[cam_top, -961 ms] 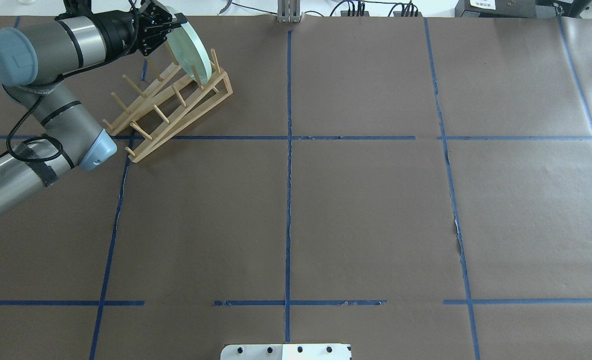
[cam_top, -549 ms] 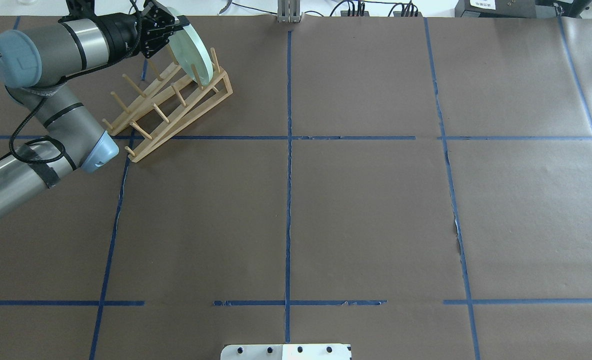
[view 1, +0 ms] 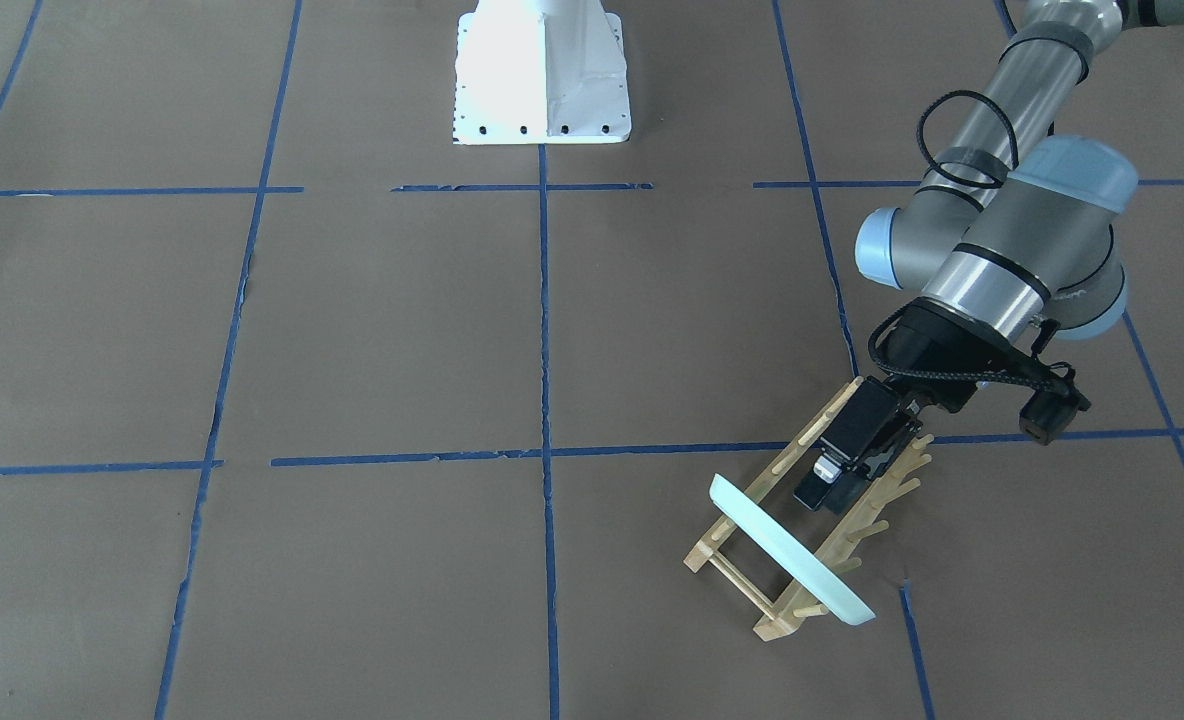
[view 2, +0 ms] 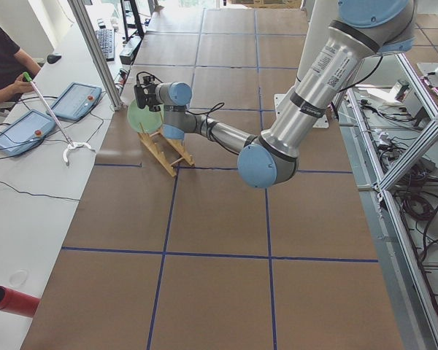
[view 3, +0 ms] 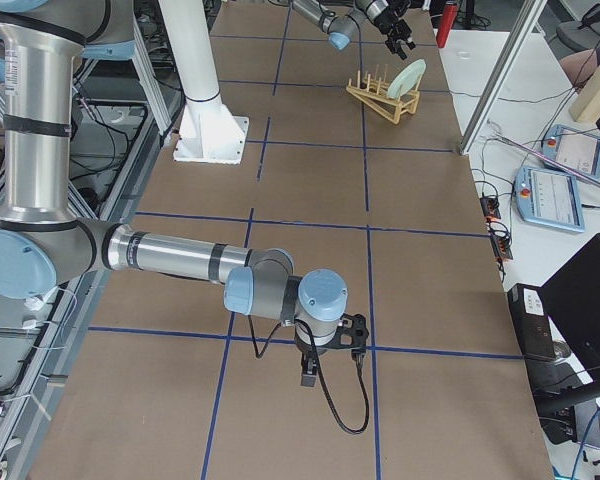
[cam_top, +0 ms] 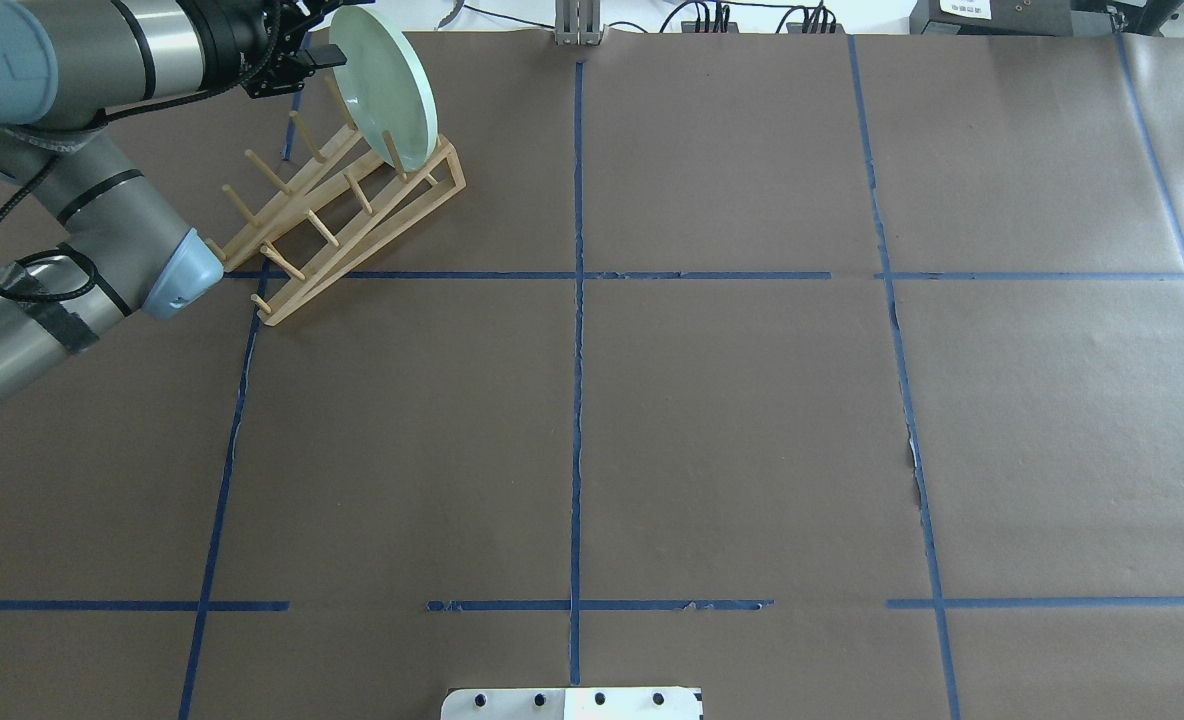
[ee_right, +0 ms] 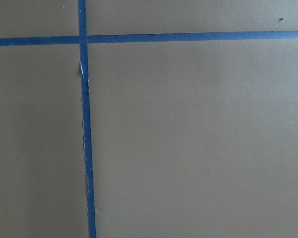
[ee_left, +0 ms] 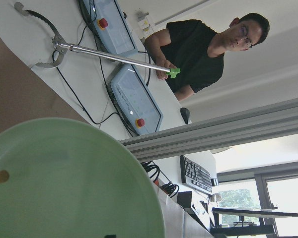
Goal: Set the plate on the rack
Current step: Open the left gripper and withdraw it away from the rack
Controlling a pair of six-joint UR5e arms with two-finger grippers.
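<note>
Since the earlier frames, the left pincer [view 1: 832, 482] has been drawn back from the plate [cam_top: 384, 85], whose rim it had been clasping, and the plate's face is now turned more towards the overhead camera. The plate is seen standing on edge at the end of the rack [cam_top: 342, 225] farthest from the robot, set between the upright pegs and leaning rather than fully upright. The left pincer is held just beside the plate above the rack's middle, its fingers parted and nothing gripped between them. No contact with the plate can be made out in the front-facing view. The right pincer [view 3: 328, 352] is parked low over the counter [cam_top: 712, 420], well apart from the rack, and whether it is parted or closed cannot be told. The placement is judged to be done in substance, since the plate is borne by the rack alone. What is left appears to be only the clearing away of the left arm, and it cannot be confirmed that the plate is seated firmly.
</note>
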